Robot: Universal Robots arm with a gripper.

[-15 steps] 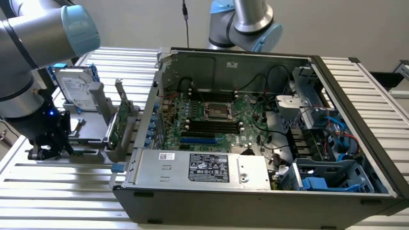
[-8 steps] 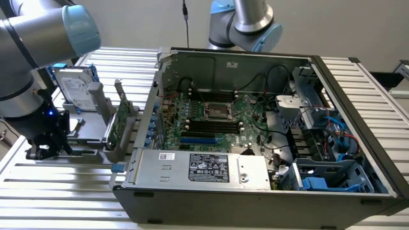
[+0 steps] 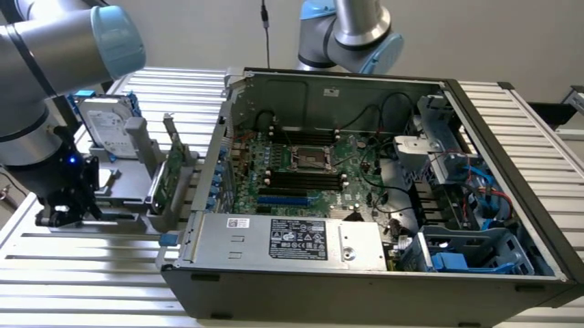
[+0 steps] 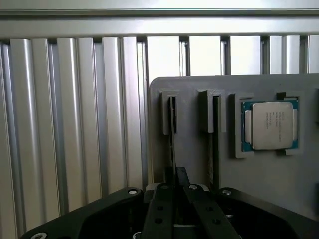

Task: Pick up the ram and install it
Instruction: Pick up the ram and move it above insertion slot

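Gripper [image 4: 175,185] sits closest to my wrist camera, fingers [image 4: 162,211] drawn together on the ram [image 4: 172,132], which stands edge-on in 1 slot of the grey holder [image 4: 192,149]. I read that as a clamp on the stick, with the stick not yet lifted out. A 2nd stick [image 4: 215,134] stands in the next slot, just beside. The silver processor [image 4: 271,124] lies in its recess further along. Holder rests on the slatted counter [image 4: 75,129].

Risks, my judgement:
- The hold is on a thin edge, so a crooked pull could bind the stick in its slot or let it slip.
- Sideways drift could clip the 2nd stick.
- The open computer case [image 3: 365,294] lies right beside the holder, so a weak hold would have only a short carry to fail in.

Hard to make out:
- Exact contact on the board is hidden under the fingers.
- In the exterior view the arm's dark wrist stands in front of the holder slots.
- Memory slots [image 3: 306,179] on the motherboard are too small to judge free or filled.
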